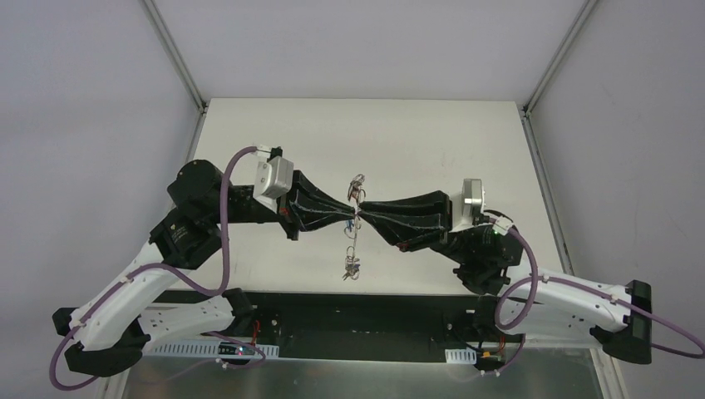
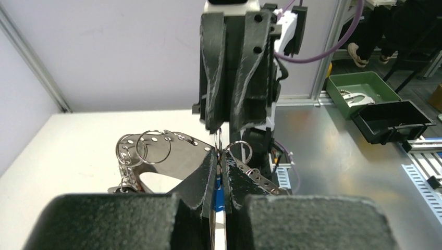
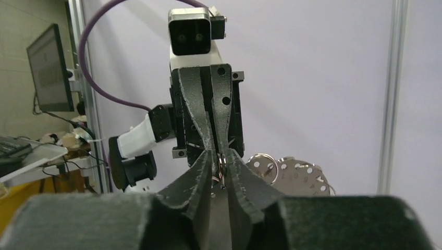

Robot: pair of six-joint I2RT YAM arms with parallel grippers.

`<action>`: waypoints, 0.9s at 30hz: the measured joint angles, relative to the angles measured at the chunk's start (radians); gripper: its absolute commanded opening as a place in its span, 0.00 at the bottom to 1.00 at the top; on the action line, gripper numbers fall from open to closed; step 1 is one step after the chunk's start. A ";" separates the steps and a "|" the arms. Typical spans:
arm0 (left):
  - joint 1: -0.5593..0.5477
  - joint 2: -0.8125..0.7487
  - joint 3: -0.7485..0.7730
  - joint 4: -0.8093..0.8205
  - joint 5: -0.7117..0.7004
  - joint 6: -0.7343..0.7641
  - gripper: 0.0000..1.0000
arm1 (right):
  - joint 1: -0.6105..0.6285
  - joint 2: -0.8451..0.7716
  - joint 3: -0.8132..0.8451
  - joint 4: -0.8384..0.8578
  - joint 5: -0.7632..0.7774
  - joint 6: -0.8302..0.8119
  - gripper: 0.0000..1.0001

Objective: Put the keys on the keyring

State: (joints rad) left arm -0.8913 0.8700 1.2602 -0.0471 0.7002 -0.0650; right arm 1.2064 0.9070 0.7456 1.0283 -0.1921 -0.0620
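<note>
My left gripper [image 1: 349, 218] and right gripper [image 1: 363, 216] meet tip to tip above the middle of the table. The keyring [image 1: 353, 249], a silvery perforated metal band strung with small rings, hangs between them, with clusters above and below the tips. In the left wrist view my left gripper [image 2: 220, 156] is shut on a key with a blue head [image 2: 218, 195]; the keyring's band [image 2: 172, 153] curves off to both sides. In the right wrist view my right gripper [image 3: 220, 160] is opening around a small ring of the keyring [image 3: 297, 177]. Red and yellow keys cannot be made out.
The white table [image 1: 432, 141] is bounded by grey walls and metal frame posts. In the left wrist view a green bin [image 2: 365, 86] and a black bin [image 2: 393, 122] stand off the table past the right arm's base. A monitor [image 3: 49, 70] stands outside the cell.
</note>
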 measured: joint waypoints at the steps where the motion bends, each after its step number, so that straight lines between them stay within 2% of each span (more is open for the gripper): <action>1: 0.000 0.001 0.002 -0.014 -0.004 -0.003 0.00 | 0.000 -0.015 0.000 -0.033 0.005 -0.006 0.30; 6: 0.000 0.012 0.018 -0.114 -0.011 -0.021 0.00 | 0.000 -0.126 0.010 -0.270 0.012 -0.048 0.41; 12: 0.000 0.028 0.045 -0.223 -0.005 -0.042 0.00 | 0.000 -0.189 0.182 -0.738 0.008 -0.119 0.45; 20: 0.000 0.077 0.055 -0.327 0.031 -0.071 0.00 | 0.000 -0.083 0.483 -1.255 -0.062 -0.218 0.44; 27: 0.000 0.127 0.082 -0.444 0.060 -0.075 0.00 | 0.000 0.024 0.577 -1.521 -0.112 -0.289 0.43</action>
State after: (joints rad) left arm -0.8909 0.9974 1.3426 -0.4915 0.7601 -0.1398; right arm 1.2064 0.9314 1.3228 -0.4923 -0.3042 -0.3511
